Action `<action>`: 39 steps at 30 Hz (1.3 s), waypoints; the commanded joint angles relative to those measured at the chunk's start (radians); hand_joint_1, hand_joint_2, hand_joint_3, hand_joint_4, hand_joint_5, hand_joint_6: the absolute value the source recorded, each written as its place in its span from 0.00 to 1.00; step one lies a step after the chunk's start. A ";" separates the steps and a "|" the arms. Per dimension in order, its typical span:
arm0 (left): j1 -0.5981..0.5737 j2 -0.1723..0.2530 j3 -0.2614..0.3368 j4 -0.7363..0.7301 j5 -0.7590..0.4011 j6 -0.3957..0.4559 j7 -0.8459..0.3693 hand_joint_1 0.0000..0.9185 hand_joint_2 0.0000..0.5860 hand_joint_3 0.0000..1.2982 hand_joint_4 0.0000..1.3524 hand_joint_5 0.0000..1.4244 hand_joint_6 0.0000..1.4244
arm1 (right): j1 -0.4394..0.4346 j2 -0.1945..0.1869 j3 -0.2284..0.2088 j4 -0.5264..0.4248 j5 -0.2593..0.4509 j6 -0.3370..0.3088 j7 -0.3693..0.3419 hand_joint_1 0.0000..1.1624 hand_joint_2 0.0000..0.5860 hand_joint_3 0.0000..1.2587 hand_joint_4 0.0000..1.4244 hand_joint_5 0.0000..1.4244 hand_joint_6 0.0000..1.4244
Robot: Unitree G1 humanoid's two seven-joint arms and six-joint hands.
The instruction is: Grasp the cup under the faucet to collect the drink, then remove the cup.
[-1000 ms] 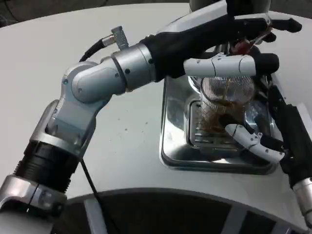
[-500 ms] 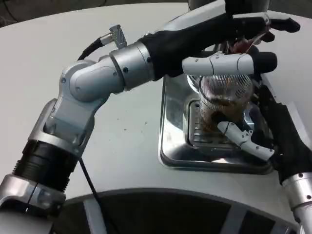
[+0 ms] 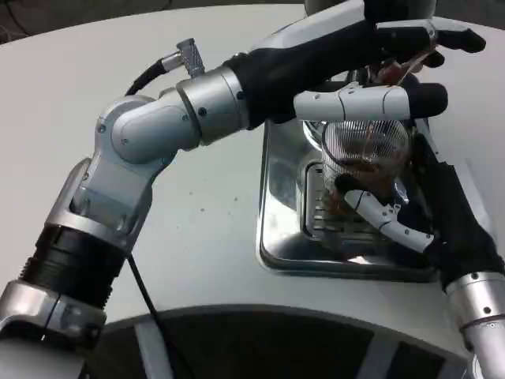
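Cup point(image 3: 364, 162) is clear, ribbed plastic, upright on the slotted grate of the steel drip tray point(image 3: 278, 237). Brown drink in the lower part, thin stream falling into it from above. Faucet itself is mostly hidden behind the left hand; only a bit of reddish lever shows beside the fingertips.

Left hand point(image 3: 379, 71): reaches across from the left, sits directly above the cup. One white-and-black finger point(image 3: 355, 103) lies crosswise right over the cup rim, other fingers extend further back to the lever area. Looks like it is pressing or holding the lever, but the contact point is hidden, so can't tell whether it's gripping anything.

Right hand point(image 3: 426, 217): comes up from the lower right, cup sits just to its inner side. Dark palm is at the cup's right wall, a white finger point(image 3: 387, 221) curves across the near front of the cup low down. Fingers wrap around the cup from the right and front, so it reads as grasping the cup, touching or very nearly so. Far-side contact is blocked by the cup.

So the cup is below the left hand, and inside the curl of the right hand, with its base on the grate.

Silver left forearm point(image 3: 170, 126) spans the white table point(image 3: 63, 95), black cable trailing off it.
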 commanded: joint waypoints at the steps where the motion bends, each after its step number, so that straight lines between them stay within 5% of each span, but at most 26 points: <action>1: 0.003 0.012 -0.009 0.026 0.013 -0.001 -0.028 0.00 0.11 0.14 0.07 0.12 0.09 | -0.007 -0.001 0.003 0.022 0.003 -0.017 -0.007 0.55 0.39 0.03 0.08 0.15 0.01; 30: -0.008 0.014 -0.015 0.055 0.025 -0.012 -0.030 0.00 0.11 0.15 0.08 0.12 0.09 | -0.045 0.005 0.013 0.073 0.004 -0.005 -0.008 0.55 0.39 0.03 0.08 0.15 0.02; 39: -0.009 0.014 -0.016 0.062 0.030 -0.011 -0.029 0.00 0.13 0.15 0.08 0.12 0.09 | -0.044 0.030 0.021 0.093 -0.010 -0.007 -0.058 0.55 0.39 0.09 0.15 0.21 0.06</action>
